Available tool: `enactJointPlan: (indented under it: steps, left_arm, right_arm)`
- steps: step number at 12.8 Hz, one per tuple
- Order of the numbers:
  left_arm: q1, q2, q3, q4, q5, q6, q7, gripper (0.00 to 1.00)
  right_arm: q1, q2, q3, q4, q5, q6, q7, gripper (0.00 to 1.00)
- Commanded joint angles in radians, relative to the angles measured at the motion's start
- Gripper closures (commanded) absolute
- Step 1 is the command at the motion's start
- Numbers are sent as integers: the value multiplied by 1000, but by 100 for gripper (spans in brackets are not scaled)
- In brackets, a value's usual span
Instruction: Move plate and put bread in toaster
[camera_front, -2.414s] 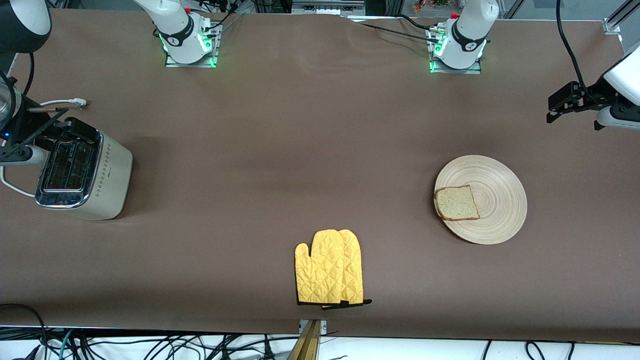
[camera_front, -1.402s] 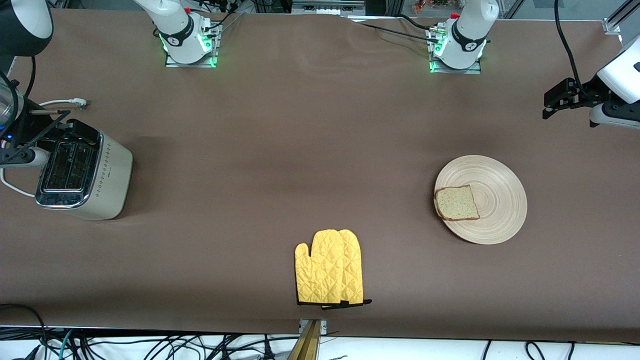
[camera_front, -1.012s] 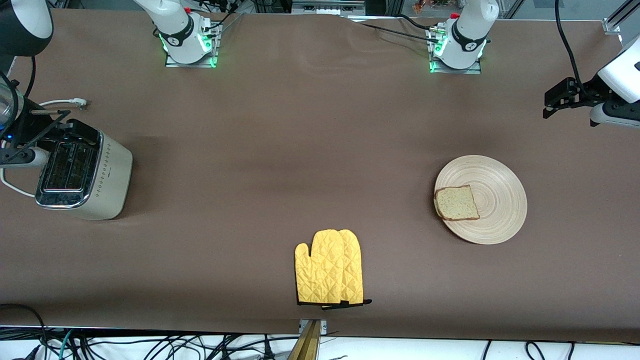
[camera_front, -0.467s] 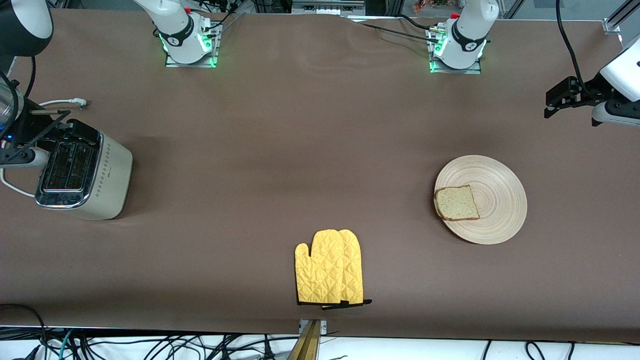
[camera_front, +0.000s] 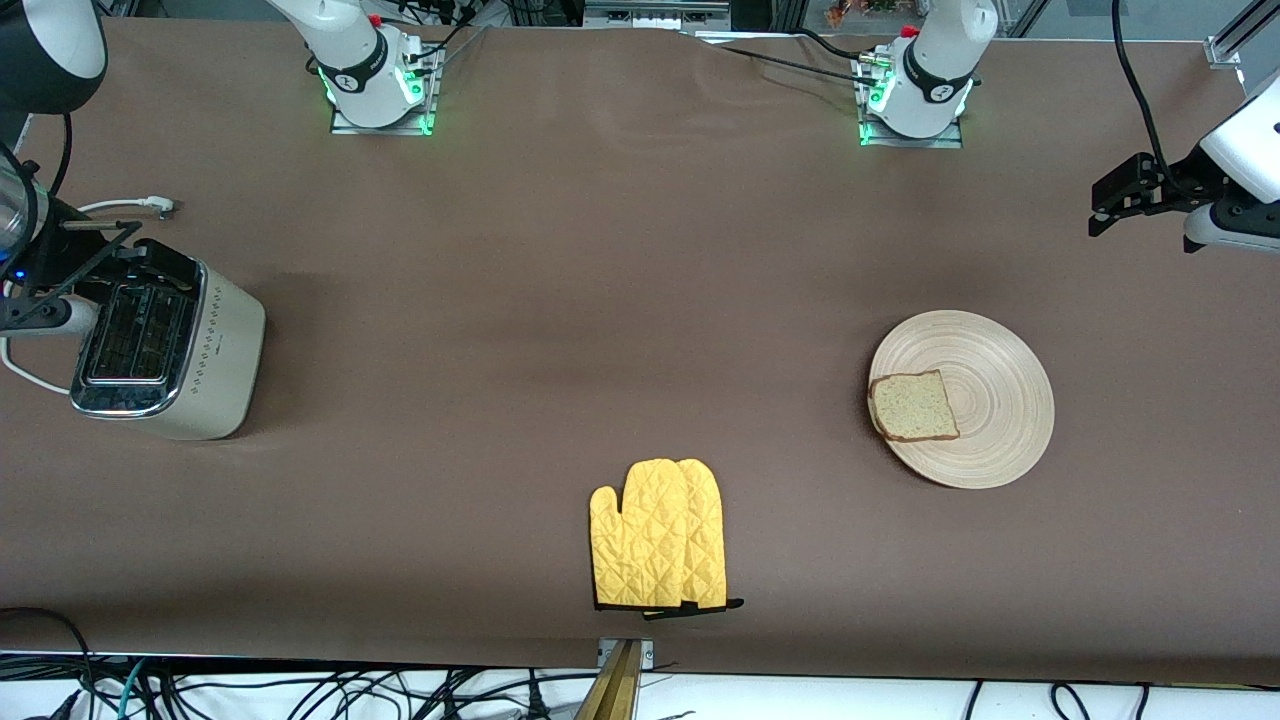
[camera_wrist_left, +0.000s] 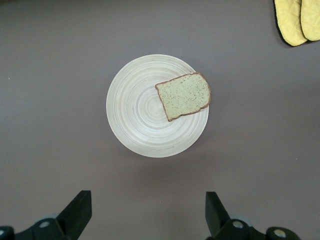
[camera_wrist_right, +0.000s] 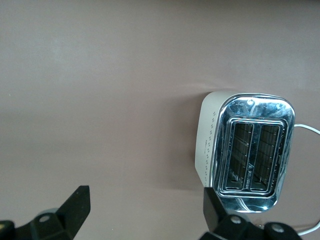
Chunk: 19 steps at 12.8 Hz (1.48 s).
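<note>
The round wooden plate (camera_front: 985, 385) lies toward the left arm's end of the table. The slice of bread (camera_front: 913, 407) rests on the plate's edge that faces the table's middle. My left gripper (camera_wrist_left: 147, 212) hangs open and empty high over the bare table beside the plate (camera_wrist_left: 140, 107), apart from the plate and the bread (camera_wrist_left: 183, 96). The cream toaster (camera_front: 160, 345) with its chrome top stands at the right arm's end. My right gripper (camera_wrist_right: 145, 210) is open and empty, high up beside the toaster (camera_wrist_right: 245, 145), whose two slots face up.
A pair of yellow oven mitts (camera_front: 657, 535) lies near the table's front edge, midway between toaster and plate. The toaster's white cord (camera_front: 20, 375) trails off the right arm's end of the table. Brown cloth covers the table.
The left gripper drifted a little toward the robots' bases early on and has held still since. Plate, bread, toaster and mitts have not moved.
</note>
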Motion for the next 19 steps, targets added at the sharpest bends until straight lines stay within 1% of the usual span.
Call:
enactJointPlan:
  steps: [1,9,17,19]
  left_arm:
    - [-1,12,5,31,2,-20,23,0]
    - [0,15,6,31,7,-19,14,0]
    - [7,46,11,34,-1,-9,23,0]
    - [16,70,17,34,-16,-12,24,0]
  right_arm:
    - [-7,3,7,5,-2,5,2,0]
    - [-7,4,7,5,-2,5,2,0]
    - [-7,4,7,5,-2,5,2,0]
    - [-9,4,7,5,-2,5,2,0]
